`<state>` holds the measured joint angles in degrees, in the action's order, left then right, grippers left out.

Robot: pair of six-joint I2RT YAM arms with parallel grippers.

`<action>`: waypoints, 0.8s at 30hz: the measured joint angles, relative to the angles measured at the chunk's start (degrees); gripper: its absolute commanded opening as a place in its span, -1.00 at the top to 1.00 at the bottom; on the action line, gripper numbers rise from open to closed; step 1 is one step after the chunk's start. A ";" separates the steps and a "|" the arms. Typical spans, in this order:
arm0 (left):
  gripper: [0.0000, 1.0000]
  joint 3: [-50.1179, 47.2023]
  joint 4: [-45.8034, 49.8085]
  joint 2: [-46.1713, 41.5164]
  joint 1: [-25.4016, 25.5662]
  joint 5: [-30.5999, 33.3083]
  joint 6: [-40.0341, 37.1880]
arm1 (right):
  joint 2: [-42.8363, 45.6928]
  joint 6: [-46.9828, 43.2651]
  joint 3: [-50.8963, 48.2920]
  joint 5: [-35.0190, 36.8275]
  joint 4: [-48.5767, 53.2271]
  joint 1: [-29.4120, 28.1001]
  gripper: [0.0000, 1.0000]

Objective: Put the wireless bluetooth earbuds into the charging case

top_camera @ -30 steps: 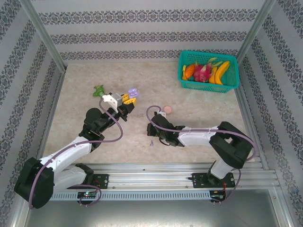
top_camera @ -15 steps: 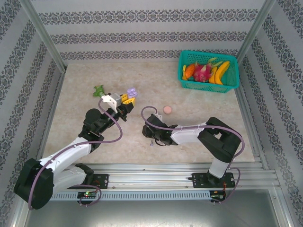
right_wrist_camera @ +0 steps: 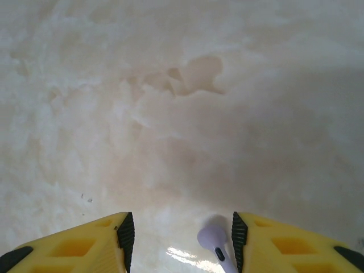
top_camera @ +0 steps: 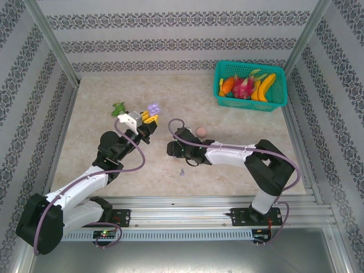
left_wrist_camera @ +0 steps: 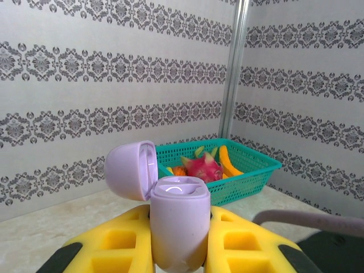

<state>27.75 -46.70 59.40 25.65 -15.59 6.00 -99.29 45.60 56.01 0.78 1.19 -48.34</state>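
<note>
Right jaws opened since, purple earbud (right_wrist_camera: 218, 245) on table (right_wrist_camera: 170, 114) between them

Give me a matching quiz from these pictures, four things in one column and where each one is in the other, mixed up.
1 purple case
2 basket
3 purple earbud
4 green toy

A far right corner, holding fruit
B on the left, far side
C gripped in the left claw, lid open
D lying loose by the right claw

Pairs: 1-C, 2-A, 3-D, 4-B
</note>
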 measured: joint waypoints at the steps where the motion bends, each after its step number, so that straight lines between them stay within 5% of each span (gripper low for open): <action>1: 1.00 0.00 -0.02 -0.11 -0.15 0.02 0.00 | -0.70 -2.27 1.09 -1.40 0.72 0.46 0.01; 10: 1.00 -0.04 0.02 -0.96 -1.07 0.68 0.17 | -3.82 -17.16 4.26 -5.84 8.68 1.31 0.05; 24: 1.00 -0.04 0.22 -0.96 -1.40 0.70 0.44 | -8.39 -22.36 7.93 -6.10 13.03 1.31 0.11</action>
<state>27.70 -46.48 58.43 24.25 -14.90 6.44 -107.68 23.24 63.94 -5.32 14.22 -47.03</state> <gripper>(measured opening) 0.196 0.453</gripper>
